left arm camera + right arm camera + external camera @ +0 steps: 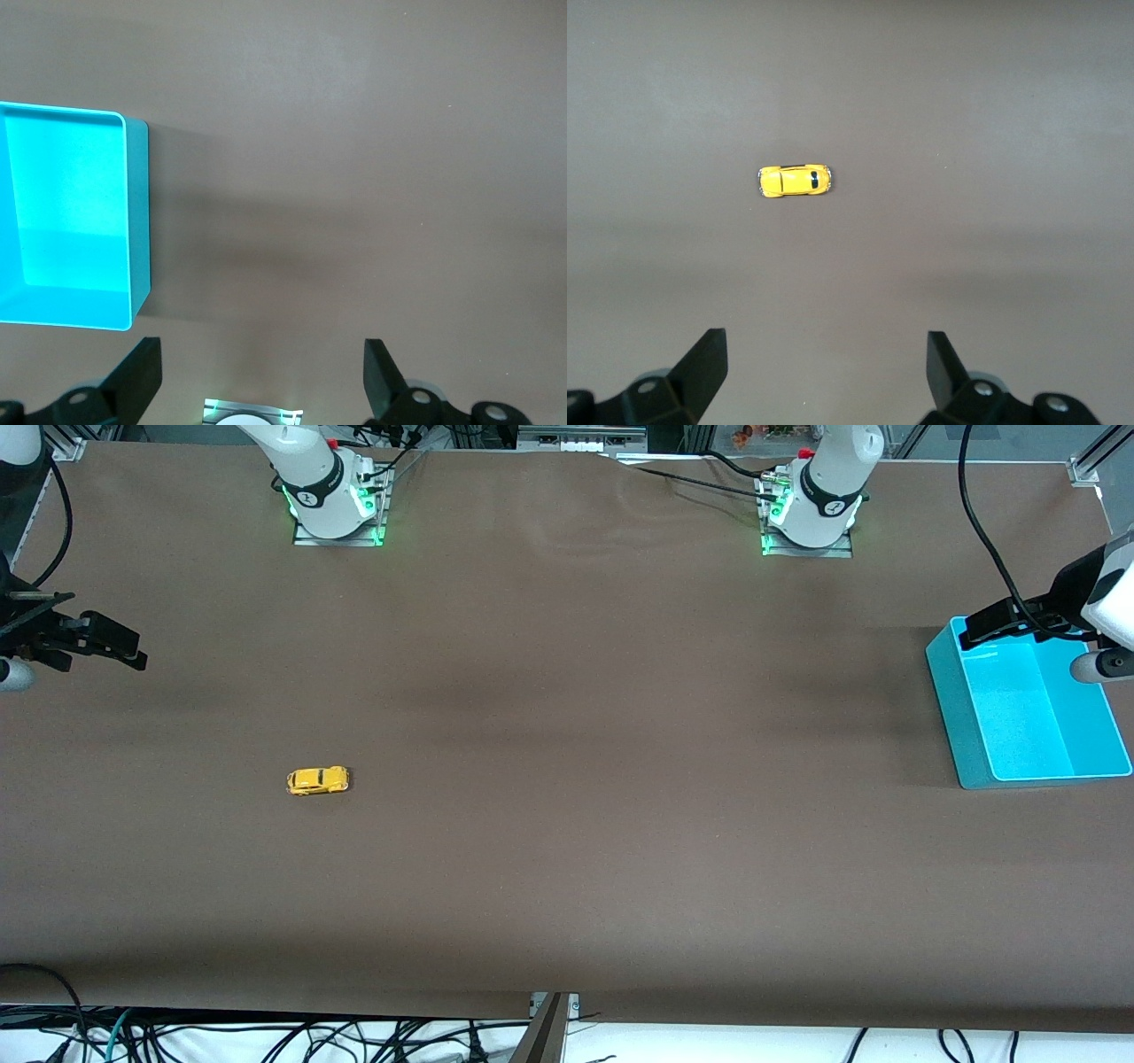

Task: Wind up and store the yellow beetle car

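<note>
We found the right gripper [133, 651] raised at the table's [567, 868] right-arm edge, fingers spread and empty. The glossy yellow beetle car [317, 780] lay lengthwise along the table amid bare brown matte surface. The left gripper [974, 627], fingers spread, hung high above the table beside the smooth turquoise bin [946, 691].

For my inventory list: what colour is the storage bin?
Turquoise bin, best seen in the left wrist view.

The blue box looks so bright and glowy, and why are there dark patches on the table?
Front view: the blue box gleams under overhead light, with soft arm shadows across the table. Left wrist view: the box's floor glares pale, and a shadow falls beside its wall. Right wrist view: the yellow car is evenly lit; faint dark bands cross the table.
</note>
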Motion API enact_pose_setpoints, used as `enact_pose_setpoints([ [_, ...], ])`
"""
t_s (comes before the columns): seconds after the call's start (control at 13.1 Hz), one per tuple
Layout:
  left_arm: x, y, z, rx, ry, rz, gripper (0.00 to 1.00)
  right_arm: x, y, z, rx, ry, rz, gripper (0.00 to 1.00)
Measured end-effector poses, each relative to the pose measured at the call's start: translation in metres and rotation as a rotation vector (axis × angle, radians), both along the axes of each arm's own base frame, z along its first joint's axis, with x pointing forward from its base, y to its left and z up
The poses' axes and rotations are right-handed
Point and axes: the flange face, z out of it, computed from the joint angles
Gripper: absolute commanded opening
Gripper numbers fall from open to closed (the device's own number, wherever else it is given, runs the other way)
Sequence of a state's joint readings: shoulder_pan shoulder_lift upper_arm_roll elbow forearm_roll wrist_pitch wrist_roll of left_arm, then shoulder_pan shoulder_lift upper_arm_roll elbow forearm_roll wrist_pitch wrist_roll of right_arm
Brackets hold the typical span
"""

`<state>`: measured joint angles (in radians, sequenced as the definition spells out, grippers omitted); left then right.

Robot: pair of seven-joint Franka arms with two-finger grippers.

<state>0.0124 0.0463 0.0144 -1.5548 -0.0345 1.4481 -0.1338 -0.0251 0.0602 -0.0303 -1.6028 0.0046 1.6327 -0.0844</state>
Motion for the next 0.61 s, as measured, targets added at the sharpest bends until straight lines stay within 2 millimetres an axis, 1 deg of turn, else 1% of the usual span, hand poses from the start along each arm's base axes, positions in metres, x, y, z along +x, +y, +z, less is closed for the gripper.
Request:
enact_pose_setpoints([
  [0.31,0.0001,0.0055,-0.0005,-0.001,0.001,0.010,1.00,0.0000,0.0005,-0.0003,0.000,0.002,0.001,0.99],
  [0.61,0.0006,0.0054,-0.0015,-0.002,0.003,0.010,1.00,0.0001,0.0005,-0.0008,0.000,0.003,0.001,0.99],
])
